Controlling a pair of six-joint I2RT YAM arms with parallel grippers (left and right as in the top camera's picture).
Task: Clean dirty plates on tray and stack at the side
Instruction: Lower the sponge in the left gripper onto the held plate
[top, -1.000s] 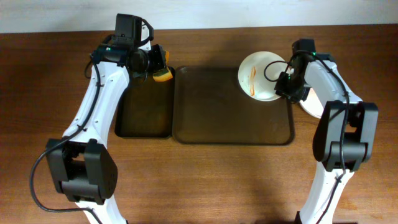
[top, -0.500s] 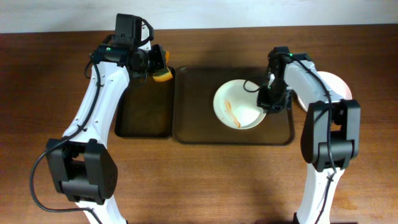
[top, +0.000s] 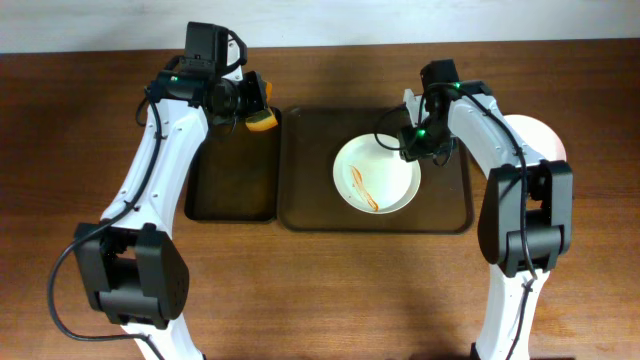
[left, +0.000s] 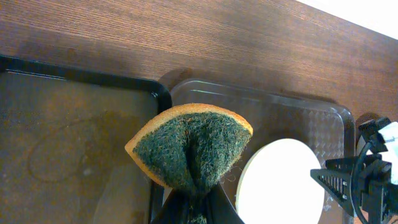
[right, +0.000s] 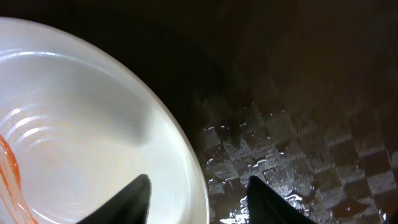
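Straddling plate (top: 375, 176) rim on tray (top: 310, 170) — right tool (right: 199, 182) parted

Brown wood-grain tabletop (top: 320, 300), a white strip (top: 100, 20) beyond its far edge.

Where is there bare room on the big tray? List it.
Free: the left quarter of the tray, between its left rim and the plate; also the black tray below the sponge. Crowded: the tray's right end, where the right gripper straddles the plate's rim.
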